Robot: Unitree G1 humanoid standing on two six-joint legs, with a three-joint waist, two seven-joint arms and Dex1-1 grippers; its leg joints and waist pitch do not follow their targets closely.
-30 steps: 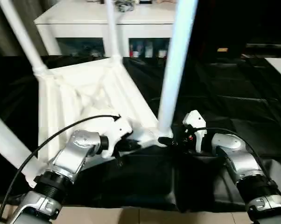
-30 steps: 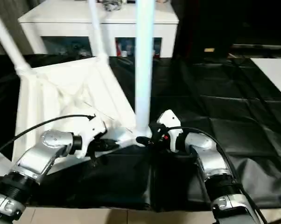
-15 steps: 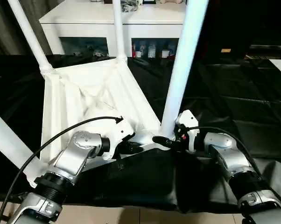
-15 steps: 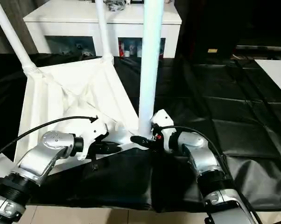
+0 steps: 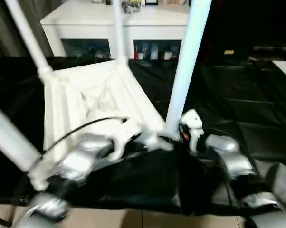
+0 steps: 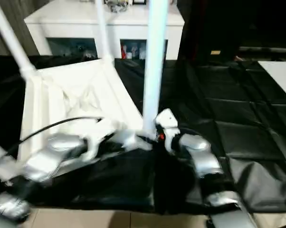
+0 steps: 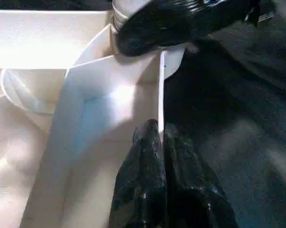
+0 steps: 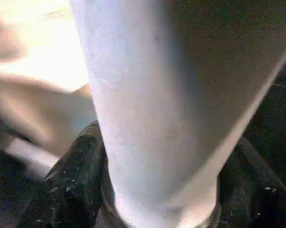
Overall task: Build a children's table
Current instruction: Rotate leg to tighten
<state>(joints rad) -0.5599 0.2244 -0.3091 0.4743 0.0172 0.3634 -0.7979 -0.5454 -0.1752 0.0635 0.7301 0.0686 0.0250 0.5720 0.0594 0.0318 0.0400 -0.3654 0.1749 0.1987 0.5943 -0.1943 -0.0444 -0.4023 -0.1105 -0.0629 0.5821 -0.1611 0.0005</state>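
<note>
Both grippers are clamped on the upturned children's table (image 5: pixel 93 97) at its near corner.

You see the table lying upside down on the black sheet (image 5: pixel 238 90), ribs facing up, legs standing in its corner sockets. Your left gripper (image 7: pixel 160 142) pinches the thin rim wall beside the near socket, its fingers (image 7: pixel 140 156) pressed on either side. Your right gripper (image 8: pixel 157 190) wraps the base of the near leg (image 5: pixel 185 66) (both fingers flank the tube). The white cabinet (image 5: pixel 133 21) stands behind.
</note>
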